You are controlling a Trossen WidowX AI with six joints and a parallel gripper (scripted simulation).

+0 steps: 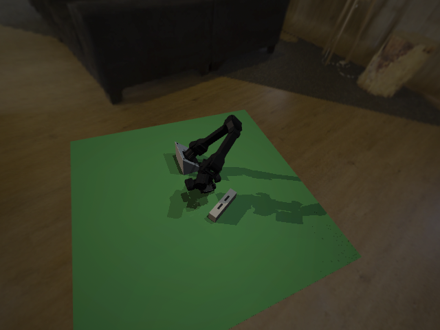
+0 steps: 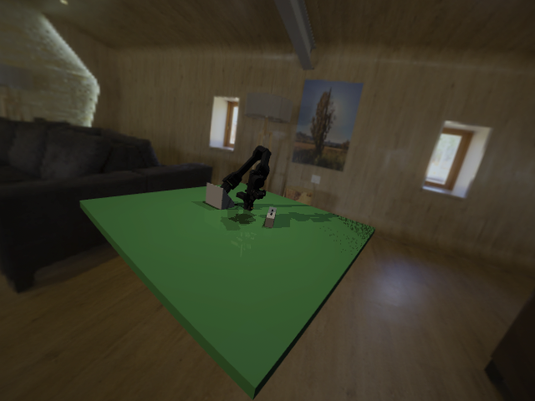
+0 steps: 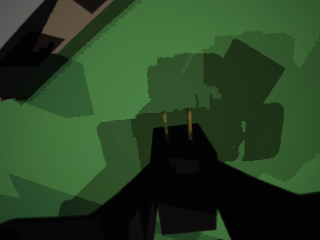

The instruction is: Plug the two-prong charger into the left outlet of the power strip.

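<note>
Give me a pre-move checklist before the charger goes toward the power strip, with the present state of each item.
1. Gripper shut on the charger: ok.
2. Both brass prongs visible, parallel, unbent: ok.
3. Charger lifted off the green table: ok.
4. Prongs lined up with the left outlet: not ok; the power strip lies off to the side, only its corner in the wrist view.
5. Power strip's slots unobstructed: ok.
6. Path from gripper to strip free of other things: ok in the top view.
</note>
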